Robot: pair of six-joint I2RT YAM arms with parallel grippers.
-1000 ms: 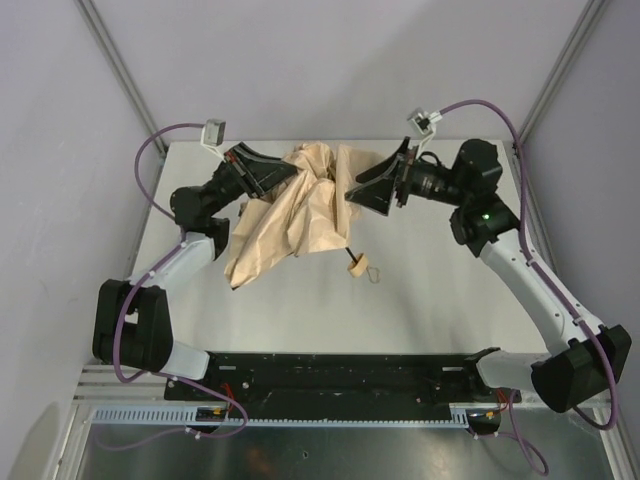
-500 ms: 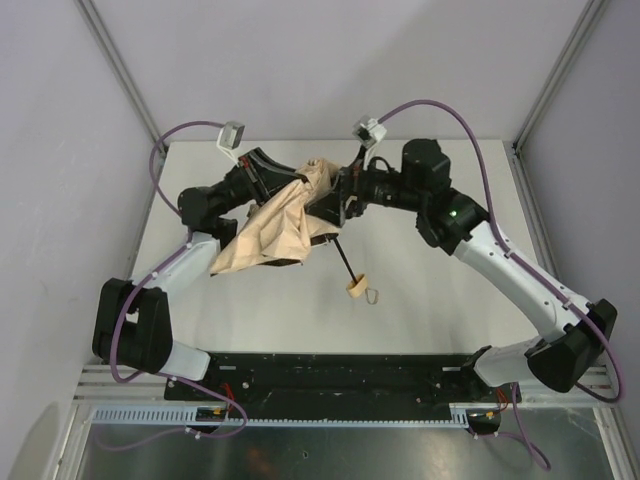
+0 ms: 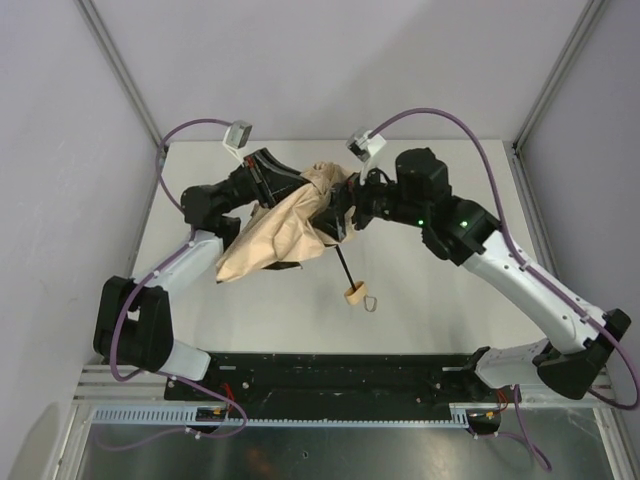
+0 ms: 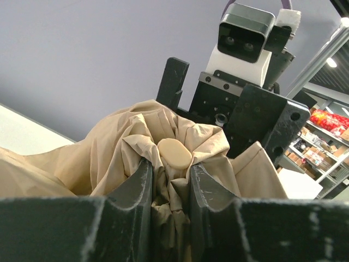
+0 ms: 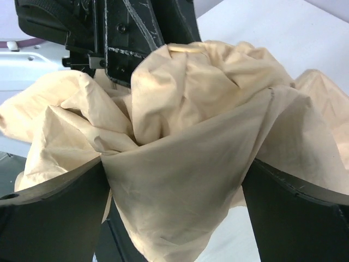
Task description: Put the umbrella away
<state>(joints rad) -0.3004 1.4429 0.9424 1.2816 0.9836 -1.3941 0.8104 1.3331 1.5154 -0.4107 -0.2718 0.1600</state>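
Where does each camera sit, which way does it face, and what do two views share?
Top external: above, behind the bases, looking down on table, left arm, right arm, umbrella.
Left wrist: on left gripper, facing umbrella's cap between own fingers.
Right wrist: on right gripper, facing canopy between own fingers.
Both wrist views share the canopy.

Tan folding umbrella (image 3: 285, 232), part-collapsed, held up above the far half of the white table (image 3: 420, 315), its fabric bunched in loose, crumpled folds. The thin black shaft (image 3: 341, 266) slants out of the canopy toward the table's near edge and ends in a small light wooden handle (image 3: 352, 293) with a wrist loop (image 3: 370, 299), low over the tabletop. A round cream cap (image 4: 174, 154) crowns the gathered top.
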